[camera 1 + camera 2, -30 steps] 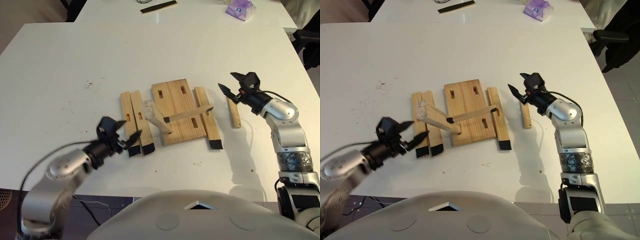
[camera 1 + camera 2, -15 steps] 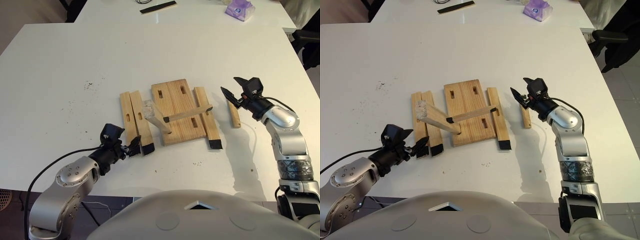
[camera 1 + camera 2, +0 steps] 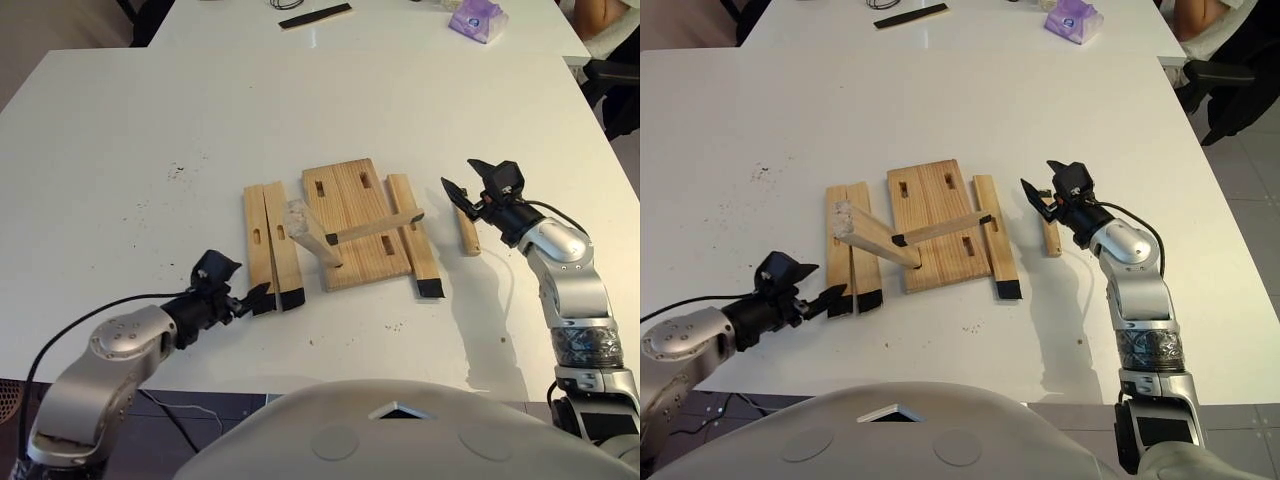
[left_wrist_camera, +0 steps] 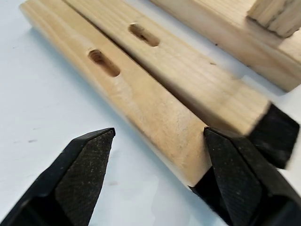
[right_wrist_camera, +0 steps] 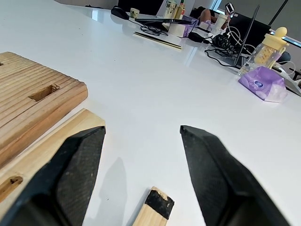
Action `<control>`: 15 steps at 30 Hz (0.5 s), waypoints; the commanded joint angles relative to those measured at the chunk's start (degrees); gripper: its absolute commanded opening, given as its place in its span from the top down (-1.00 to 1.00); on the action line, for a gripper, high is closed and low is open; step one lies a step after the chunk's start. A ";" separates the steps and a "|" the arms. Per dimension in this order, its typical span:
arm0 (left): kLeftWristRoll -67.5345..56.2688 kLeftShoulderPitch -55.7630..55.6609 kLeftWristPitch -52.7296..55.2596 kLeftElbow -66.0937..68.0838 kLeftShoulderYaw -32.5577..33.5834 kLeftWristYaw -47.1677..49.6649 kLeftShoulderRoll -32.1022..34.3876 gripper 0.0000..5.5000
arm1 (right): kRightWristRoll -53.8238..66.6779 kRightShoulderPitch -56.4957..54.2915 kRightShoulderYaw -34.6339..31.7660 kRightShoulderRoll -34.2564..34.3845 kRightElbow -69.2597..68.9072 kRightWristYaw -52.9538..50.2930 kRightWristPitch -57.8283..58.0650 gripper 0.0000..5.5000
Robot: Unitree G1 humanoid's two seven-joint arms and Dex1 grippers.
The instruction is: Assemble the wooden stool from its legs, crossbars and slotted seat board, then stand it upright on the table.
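Head view: left hand was open wide at the near ends of two legs, whose long axes ran away from it. Right hand was open wide above the far end of the crossbar, beside the seat.
Left wrist view: outer leg ended between the spread fingers.
Right wrist view: crossbar tip lay centred, lower down.

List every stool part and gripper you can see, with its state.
Seat board: lying flat, slots up.
Tilted leg: standing in the board.
Right leg: flat beside board.
Long crossbar: fixed in tilted leg, free end in the air above right leg.
Two left legs: flat, loose.
Short crossbar: flat, loose.
Left gripper: open around outer leg's end.
Right gripper: open, empty.
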 commanded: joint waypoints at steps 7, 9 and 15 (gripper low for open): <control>-4.37 -10.57 7.24 9.53 6.67 -4.33 3.98 -0.28 | -0.54 -0.67 1.55 -0.52 -0.34 0.87 0.19 -0.06; -5.37 -11.44 8.47 9.43 7.12 -3.74 3.00 -0.28 | -0.54 -1.40 1.44 -0.85 0.34 1.17 0.08 -0.06; -5.83 -12.08 9.19 8.34 4.09 -1.87 -0.65 -0.28 | -0.65 -2.44 2.32 -0.99 1.29 1.66 -0.18 -0.06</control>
